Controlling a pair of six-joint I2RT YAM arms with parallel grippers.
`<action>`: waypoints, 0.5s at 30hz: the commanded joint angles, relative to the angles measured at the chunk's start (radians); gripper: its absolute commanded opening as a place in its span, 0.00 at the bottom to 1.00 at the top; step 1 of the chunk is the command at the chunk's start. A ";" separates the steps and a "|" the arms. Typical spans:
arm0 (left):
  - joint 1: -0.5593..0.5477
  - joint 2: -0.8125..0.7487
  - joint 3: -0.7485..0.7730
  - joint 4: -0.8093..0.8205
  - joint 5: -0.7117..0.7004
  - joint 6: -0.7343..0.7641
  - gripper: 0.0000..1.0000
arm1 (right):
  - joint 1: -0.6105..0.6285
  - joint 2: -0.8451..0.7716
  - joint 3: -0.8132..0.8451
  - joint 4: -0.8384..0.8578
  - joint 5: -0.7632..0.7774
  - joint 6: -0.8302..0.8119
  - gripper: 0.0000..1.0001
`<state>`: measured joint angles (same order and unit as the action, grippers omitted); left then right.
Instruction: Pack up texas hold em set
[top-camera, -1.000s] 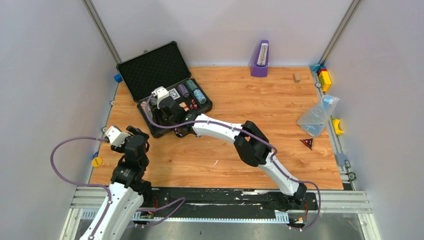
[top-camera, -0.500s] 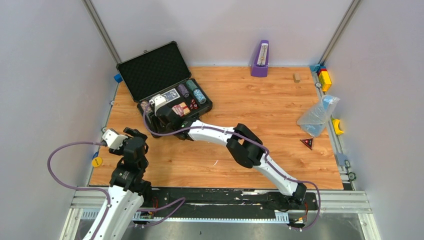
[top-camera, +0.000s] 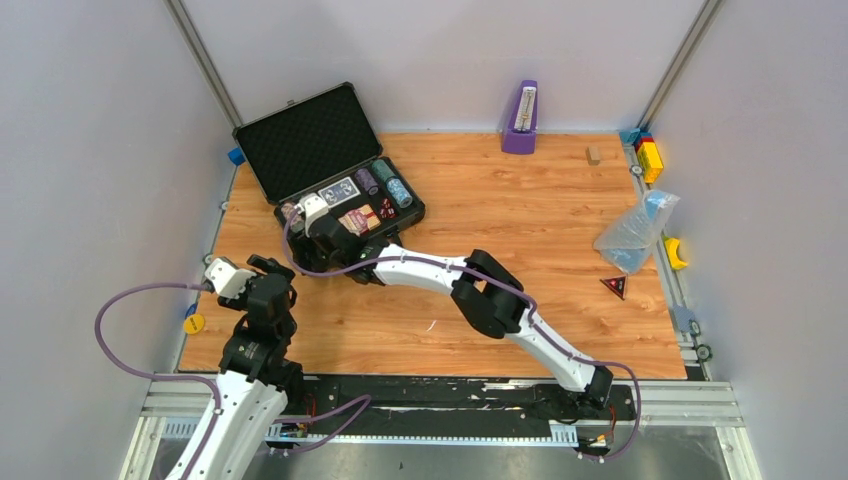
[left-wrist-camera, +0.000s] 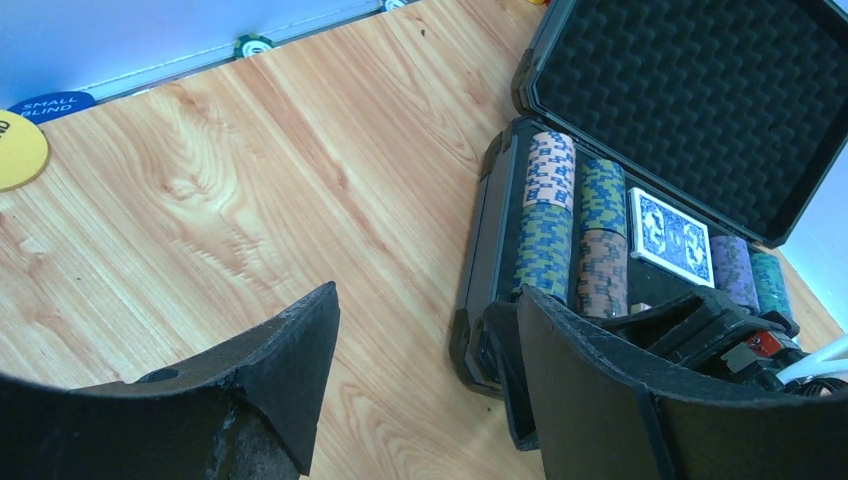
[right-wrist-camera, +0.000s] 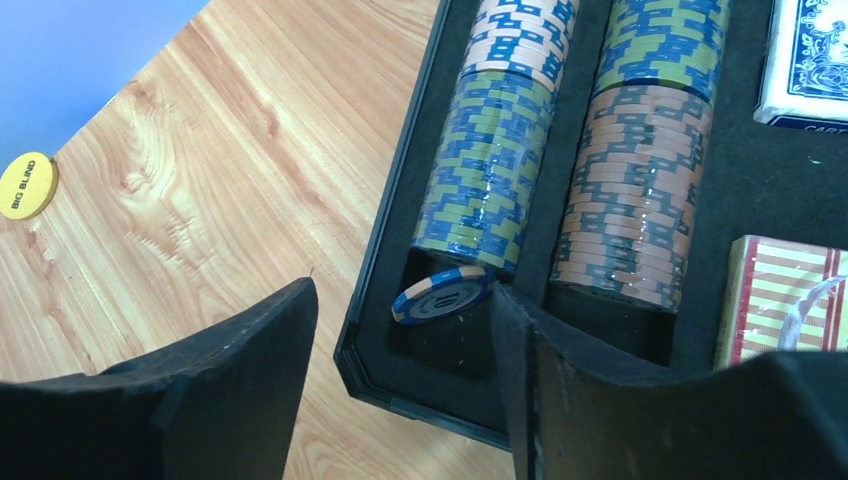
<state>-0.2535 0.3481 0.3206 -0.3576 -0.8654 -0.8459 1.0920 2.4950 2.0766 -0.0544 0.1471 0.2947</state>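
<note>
The briefcase (top-camera: 305, 145) sits open at the far left corner of the table (top-camera: 500, 220), lid tipped back toward the wall, its left side close to the table's edge. Down in the tray, the green-and-blue chip roll (right-wrist-camera: 485, 170) and the orange chip roll (right-wrist-camera: 630, 190) lie side by side in their slots. There's one loose chip (right-wrist-camera: 440, 293), tilted at the near end of the left slot, right up against the inner finger; whether it touches is hard to judge. The right gripper (right-wrist-camera: 400, 295) hangs over the case's near left corner, fingers spread wide, one outside over the wood and one inside the tray, squeezing nothing. Both the blue card deck (right-wrist-camera: 805, 60) and the red card deck (right-wrist-camera: 775, 300) are cut off at the frame edge. From above, the right arm covers that whole corner, hiding the chip. The left gripper (left-wrist-camera: 428, 300) hovers over bare wood just short of the case, fingers apart and empty. The yellow big blind button (right-wrist-camera: 27, 185) lies near the left edge. The metronome (top-camera: 520, 118) and plastic bag (top-camera: 635, 232) are well apart, far edge and right edge.
</note>
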 joint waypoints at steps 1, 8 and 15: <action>0.005 -0.004 -0.002 0.037 -0.004 0.014 0.74 | 0.000 -0.111 -0.005 0.001 0.003 0.001 0.69; 0.005 -0.001 -0.007 0.084 0.055 0.091 0.75 | -0.001 -0.305 -0.211 -0.015 0.085 0.009 0.78; 0.005 -0.001 -0.047 0.301 0.451 0.387 0.76 | -0.012 -0.555 -0.570 -0.061 0.113 0.057 0.83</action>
<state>-0.2535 0.3481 0.2977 -0.2562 -0.7277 -0.6952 1.0904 2.0644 1.6196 -0.0784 0.2268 0.3103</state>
